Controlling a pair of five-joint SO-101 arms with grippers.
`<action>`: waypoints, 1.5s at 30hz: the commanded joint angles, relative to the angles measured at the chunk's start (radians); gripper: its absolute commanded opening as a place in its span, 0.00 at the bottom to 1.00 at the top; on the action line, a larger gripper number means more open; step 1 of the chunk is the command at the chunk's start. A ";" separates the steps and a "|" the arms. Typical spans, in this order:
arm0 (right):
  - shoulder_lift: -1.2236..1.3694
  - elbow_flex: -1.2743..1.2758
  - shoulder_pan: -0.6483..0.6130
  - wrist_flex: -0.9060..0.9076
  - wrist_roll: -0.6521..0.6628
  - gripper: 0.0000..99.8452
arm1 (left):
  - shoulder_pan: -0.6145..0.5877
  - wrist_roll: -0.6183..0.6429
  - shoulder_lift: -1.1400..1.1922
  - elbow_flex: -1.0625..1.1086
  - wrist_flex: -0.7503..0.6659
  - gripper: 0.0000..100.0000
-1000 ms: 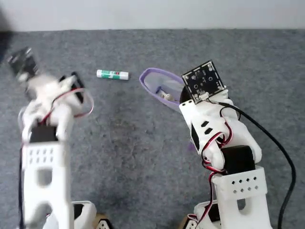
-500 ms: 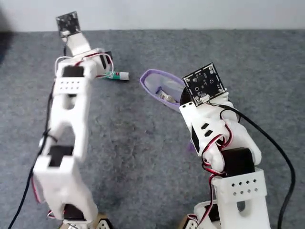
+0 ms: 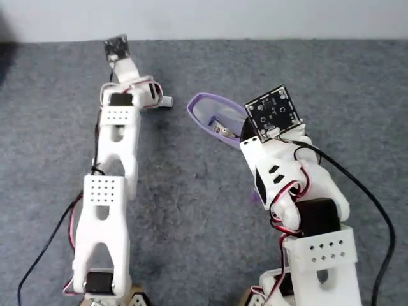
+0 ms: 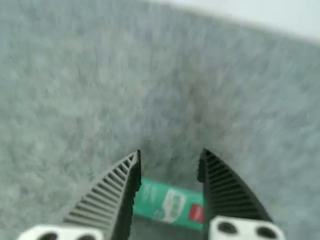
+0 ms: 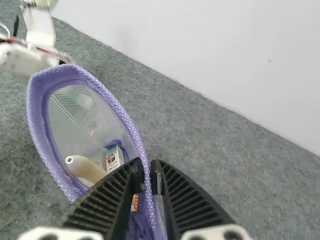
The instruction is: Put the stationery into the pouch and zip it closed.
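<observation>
A green and white glue stick (image 4: 167,206) lies on the grey carpet between the open fingers of my left gripper (image 4: 170,157). In the high view that gripper (image 3: 152,97) covers most of the stick, and only its white end (image 3: 167,101) shows. The purple mesh pouch (image 3: 205,107) lies open just right of it. My right gripper (image 5: 146,176) is shut on the pouch's rim (image 5: 46,80), holding the mouth open. Inside the pouch lie a cream cylinder (image 5: 86,168) and a small boxed item (image 5: 113,158).
Grey carpet (image 3: 191,191) covers the whole table and a white wall (image 5: 210,45) runs behind it. The two arms stand side by side with a strip of carpet between them. A black cable (image 3: 382,217) trails along the right arm.
The left arm swung from the far left and stretched forward, and its open gripper now straddles the glue stick. The right arm and the pouch stayed put.
</observation>
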 commanded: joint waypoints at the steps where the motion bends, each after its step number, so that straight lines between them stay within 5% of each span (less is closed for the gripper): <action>1: -0.008 0.000 0.013 -0.007 -0.012 0.01 | 0.003 -0.066 0.064 -0.259 0.138 0.17; 8: -0.007 0.000 0.012 -0.008 -0.014 0.01 | 0.014 -0.201 0.080 -0.475 0.549 0.12; 15: -0.012 -0.002 0.012 -0.008 -0.014 0.01 | 0.048 -0.264 -0.031 -0.470 0.819 0.06; 30: -0.030 -0.005 0.016 -0.008 -0.014 0.01 | 0.038 -0.275 -0.396 -0.456 0.827 0.04; 35: -0.079 0.000 0.018 0.001 -0.014 0.01 | 0.038 -0.354 -0.612 -0.228 0.827 0.10; 45: -0.180 0.114 0.044 0.001 -0.014 0.01 | 0.040 -0.597 -1.106 0.668 0.818 0.10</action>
